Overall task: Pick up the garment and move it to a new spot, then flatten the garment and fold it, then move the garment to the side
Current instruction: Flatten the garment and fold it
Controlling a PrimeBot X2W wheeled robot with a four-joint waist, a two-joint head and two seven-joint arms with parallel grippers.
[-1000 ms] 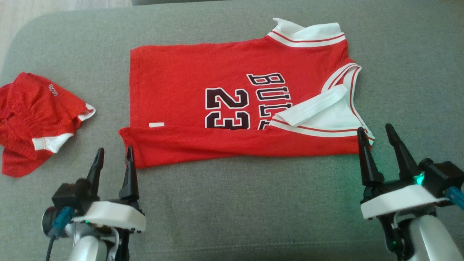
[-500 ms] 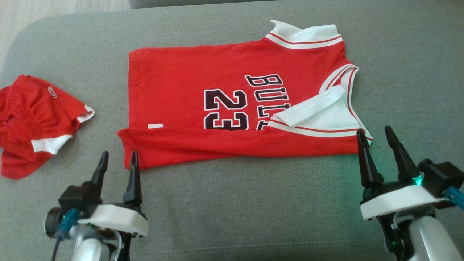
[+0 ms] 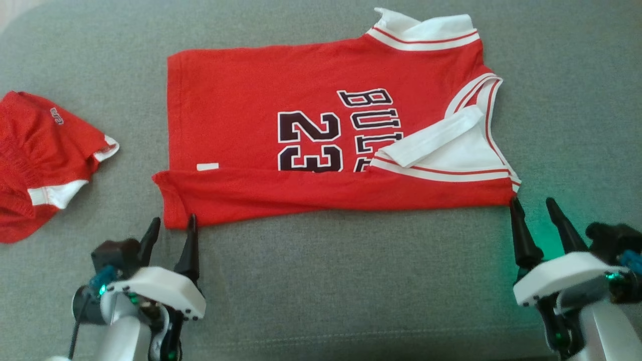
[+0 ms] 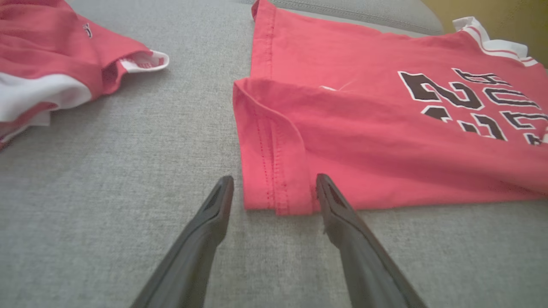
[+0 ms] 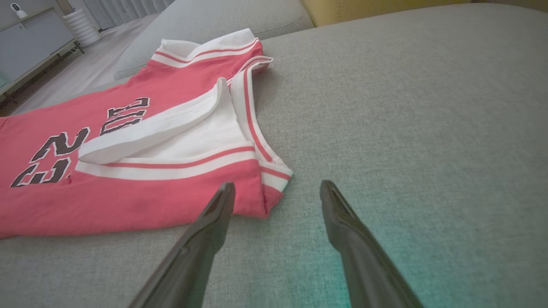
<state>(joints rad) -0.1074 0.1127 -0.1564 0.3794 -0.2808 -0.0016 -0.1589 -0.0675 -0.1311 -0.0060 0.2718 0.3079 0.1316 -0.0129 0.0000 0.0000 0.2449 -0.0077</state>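
Note:
The garment (image 3: 281, 125) is a red jersey with a black "23" and white trim, lying flat on the grey cushion with its near long edge folded over. My left gripper (image 3: 173, 224) stands open just in front of the jersey's near left corner (image 4: 274, 192), fingers either side of that hem. Beside the near right corner (image 5: 267, 188), at the white-trimmed armhole, my right gripper (image 3: 531, 205) is open as well. Nothing sits between either pair of fingers.
Crumpled red shorts (image 3: 35, 155) with white trim lie at the left of the cushion (image 3: 326, 281), also seen as shorts (image 4: 51, 64) in the left wrist view. Bare grey fabric stretches right of the jersey. A floor and a pale cabinet (image 5: 30, 38) lie beyond the cushion.
The head camera has tilted, shifting the whole picture. Both grippers have come down a little, their tips now just off the jersey's near edge. Both stay open.

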